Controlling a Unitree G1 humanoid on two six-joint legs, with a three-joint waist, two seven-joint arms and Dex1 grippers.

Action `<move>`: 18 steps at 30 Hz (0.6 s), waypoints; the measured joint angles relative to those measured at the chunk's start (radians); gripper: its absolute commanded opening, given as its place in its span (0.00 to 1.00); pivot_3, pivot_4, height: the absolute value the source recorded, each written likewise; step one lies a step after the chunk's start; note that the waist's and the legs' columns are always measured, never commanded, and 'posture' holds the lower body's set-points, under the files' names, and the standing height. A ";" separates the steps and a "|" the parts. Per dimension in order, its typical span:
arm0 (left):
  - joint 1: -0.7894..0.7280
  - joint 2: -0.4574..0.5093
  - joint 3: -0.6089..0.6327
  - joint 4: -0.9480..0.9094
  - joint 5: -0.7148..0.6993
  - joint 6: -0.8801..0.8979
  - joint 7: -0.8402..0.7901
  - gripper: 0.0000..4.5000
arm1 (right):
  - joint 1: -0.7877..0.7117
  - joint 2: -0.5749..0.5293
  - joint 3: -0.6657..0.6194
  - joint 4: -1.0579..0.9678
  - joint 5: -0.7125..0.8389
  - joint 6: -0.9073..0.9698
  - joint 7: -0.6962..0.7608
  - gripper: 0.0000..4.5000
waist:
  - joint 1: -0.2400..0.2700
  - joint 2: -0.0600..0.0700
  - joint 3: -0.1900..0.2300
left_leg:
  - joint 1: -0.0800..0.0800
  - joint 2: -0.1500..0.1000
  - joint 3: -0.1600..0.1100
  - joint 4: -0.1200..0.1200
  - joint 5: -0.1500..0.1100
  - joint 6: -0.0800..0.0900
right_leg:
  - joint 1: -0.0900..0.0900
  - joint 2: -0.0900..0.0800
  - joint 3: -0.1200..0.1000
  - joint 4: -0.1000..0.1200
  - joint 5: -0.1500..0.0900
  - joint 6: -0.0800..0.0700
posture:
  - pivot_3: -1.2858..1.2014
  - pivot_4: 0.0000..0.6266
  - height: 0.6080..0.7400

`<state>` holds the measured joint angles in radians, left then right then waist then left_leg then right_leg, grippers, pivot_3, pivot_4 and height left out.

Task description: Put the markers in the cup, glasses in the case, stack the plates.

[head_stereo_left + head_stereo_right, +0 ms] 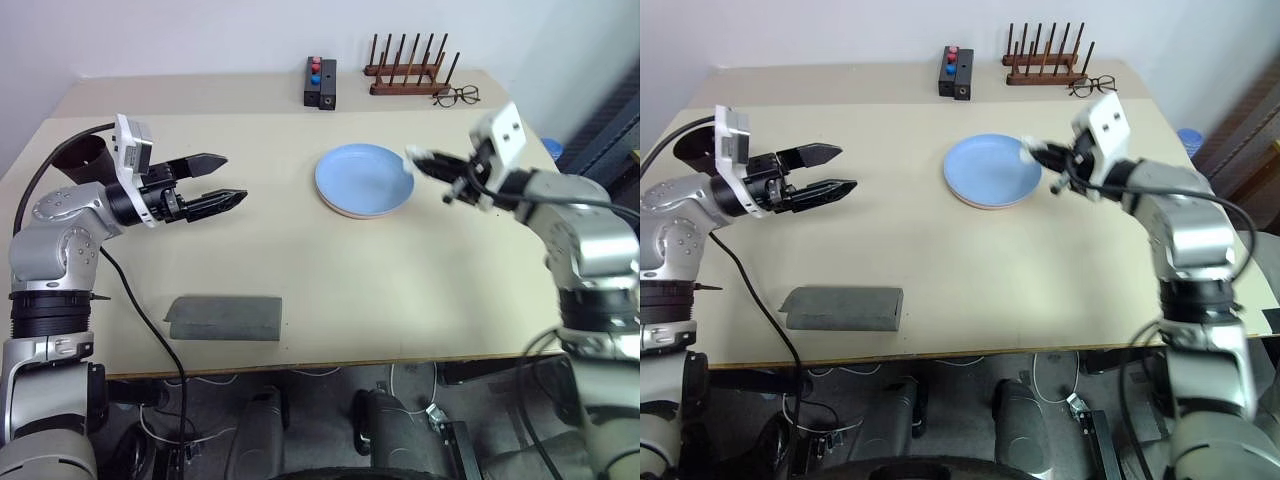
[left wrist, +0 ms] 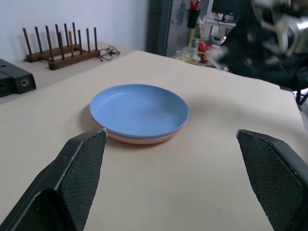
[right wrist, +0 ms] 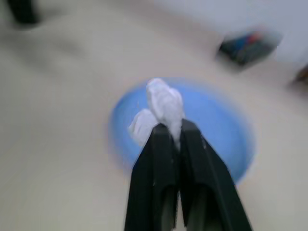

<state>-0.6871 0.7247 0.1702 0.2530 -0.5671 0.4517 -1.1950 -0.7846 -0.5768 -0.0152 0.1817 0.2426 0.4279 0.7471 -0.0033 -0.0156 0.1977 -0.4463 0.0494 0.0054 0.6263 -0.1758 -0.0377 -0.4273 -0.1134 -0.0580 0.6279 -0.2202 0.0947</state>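
Observation:
The light blue plate (image 1: 365,180) lies on top of the salmon pink plate (image 2: 139,140), stacked at the table's middle back. My right gripper (image 1: 425,162) hovers over the stack's right rim, shut on a small white crumpled piece (image 3: 161,103). At the left, my left gripper (image 1: 232,178) hangs open above the table with nothing in it, pointing toward the plates. The dark cup (image 1: 85,155) stands behind my left wrist, partly hidden. The grey case (image 1: 225,318) lies with its flap down near the front edge. The markers are out of view.
At the back stand a black box with red and blue knobs (image 1: 321,82) and a wooden peg rack (image 1: 408,70), with thin-rimmed spectacles (image 1: 457,96) beside it. Bare tabletop stretches between the plates and the case.

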 measured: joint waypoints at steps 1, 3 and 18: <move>-0.022 -0.007 -0.001 0.015 0.006 -0.005 0.000 1.00 | -0.027 0.037 0.040 0.076 -0.046 -0.048 -0.029 0.01 | 0.000 0.000 0.000 | -0.001 0.000 0.000 0.000 0.000 0.000 | 0.000 0.000 0.000 0.000 0.000 0.000 | 0.52 0.24 1.00; -0.031 -0.011 0.000 0.025 0.013 -0.014 0.001 1.00 | -0.056 0.094 0.098 0.221 -0.119 -0.132 -0.077 0.01 | -0.002 0.000 0.000 | -0.002 -0.001 0.000 0.000 0.000 0.000 | 0.000 0.000 0.000 -0.001 0.000 0.002 | 0.52 0.24 1.00; 0.133 -0.102 0.099 -0.153 -0.044 0.022 0.244 1.00 | -0.144 0.188 0.041 0.543 -0.130 -0.343 -0.067 0.99 | -0.009 0.001 0.001 | 0.002 -0.001 0.000 -0.004 0.000 0.000 | 0.000 0.000 0.001 0.001 0.002 0.005 | 0.52 0.24 1.00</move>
<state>-0.5537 0.6229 0.2695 0.1004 -0.6107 0.4741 -0.9514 -0.9285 -0.3886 0.0253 0.7250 0.1131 0.0847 0.6797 -0.0128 -0.0146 0.1985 -0.4447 0.0488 0.0052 0.6222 -0.1753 -0.0377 -0.4272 -0.1131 -0.0573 0.6292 -0.2185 0.0999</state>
